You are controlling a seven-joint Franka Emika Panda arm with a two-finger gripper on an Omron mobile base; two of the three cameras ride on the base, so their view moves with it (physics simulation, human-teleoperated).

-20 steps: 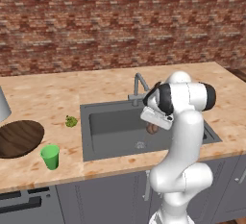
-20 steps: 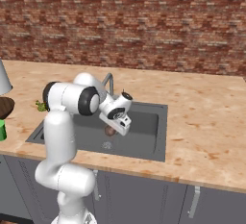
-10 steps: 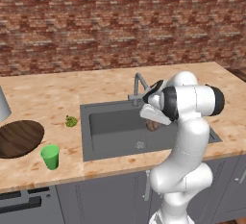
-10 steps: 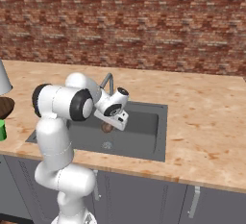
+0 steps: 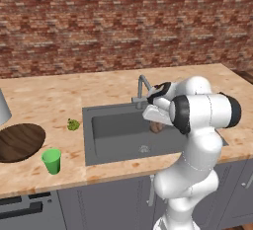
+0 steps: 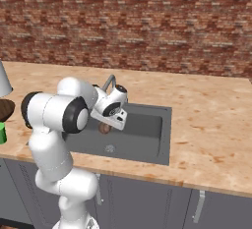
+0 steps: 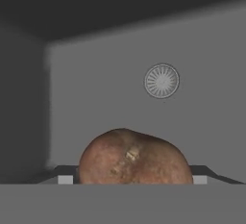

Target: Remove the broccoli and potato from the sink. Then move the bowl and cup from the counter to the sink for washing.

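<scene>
Potato (image 7: 134, 156) sits between the fingers (image 7: 65, 179), which stand wide apart against its flanks; the hold appears to be on the potato, raised off the sink (image 5: 101, 125) floor, with the drain (image 7: 162, 80) well below it in the hand view. Base views put the gripper (image 5: 156, 124) and the brown lump over the basin's middle, just beside the faucet (image 5: 142, 84). Broccoli (image 5: 73, 124) lies on the surface (image 5: 59, 95) left of the sink, out of the basin. Green cup (image 5: 51, 161) and wooden bowl (image 5: 19, 142) wait on the surface further left. Risks, as judged: the potato is round and the grip looks near its widest, so a quick swing could roll it out and back into the basin. The faucet spout stands close; a careless lift could clip it. Setting down near the broccoli may knock that floret.
</scene>
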